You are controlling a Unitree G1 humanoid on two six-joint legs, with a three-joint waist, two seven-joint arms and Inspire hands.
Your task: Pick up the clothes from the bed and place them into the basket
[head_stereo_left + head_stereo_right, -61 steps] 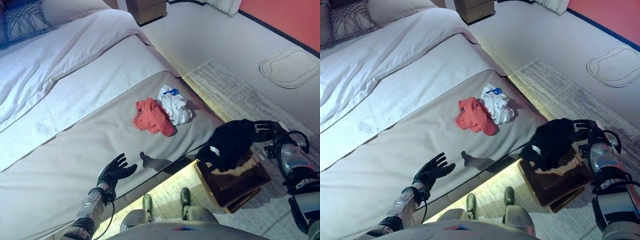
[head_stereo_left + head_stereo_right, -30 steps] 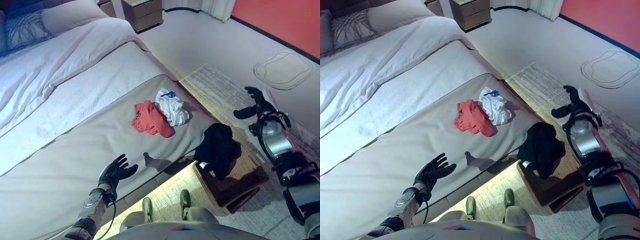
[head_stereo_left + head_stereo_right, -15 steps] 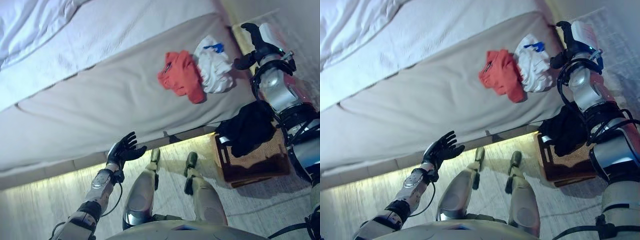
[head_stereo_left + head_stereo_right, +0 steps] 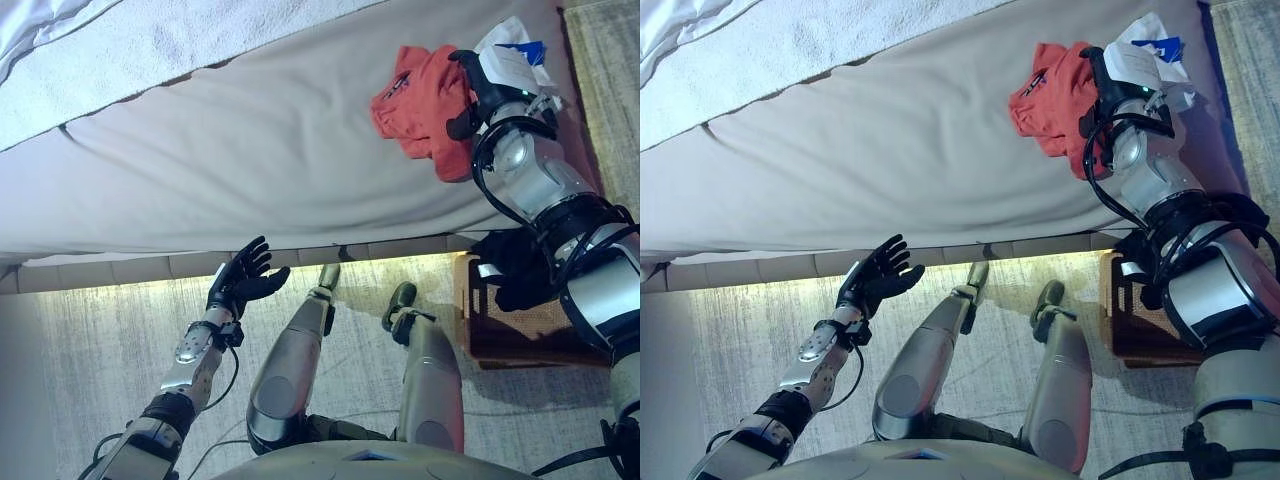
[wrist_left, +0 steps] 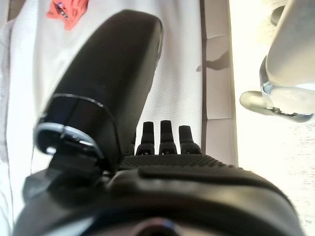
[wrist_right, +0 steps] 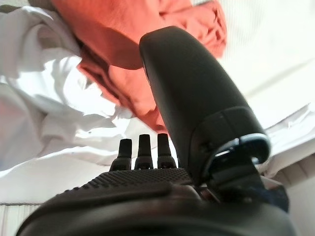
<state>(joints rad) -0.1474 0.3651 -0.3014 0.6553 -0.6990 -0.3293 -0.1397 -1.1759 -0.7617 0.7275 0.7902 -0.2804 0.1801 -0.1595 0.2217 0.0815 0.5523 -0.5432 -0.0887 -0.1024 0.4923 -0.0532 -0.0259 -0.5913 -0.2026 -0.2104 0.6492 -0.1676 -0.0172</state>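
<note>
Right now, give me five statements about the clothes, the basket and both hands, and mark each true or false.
1. The orange garment lies on the bed. True.
2. The right hand is over the basket. False: it is above the bed, at the orange and white clothes.
3. A black garment hangs on the basket. True.
4. The left hand holds the white garment. False: it is open and empty, over the floor beside the bed.
5. The orange and white garments lie apart at opposite ends of the bed. False: they lie right next to each other.
</note>
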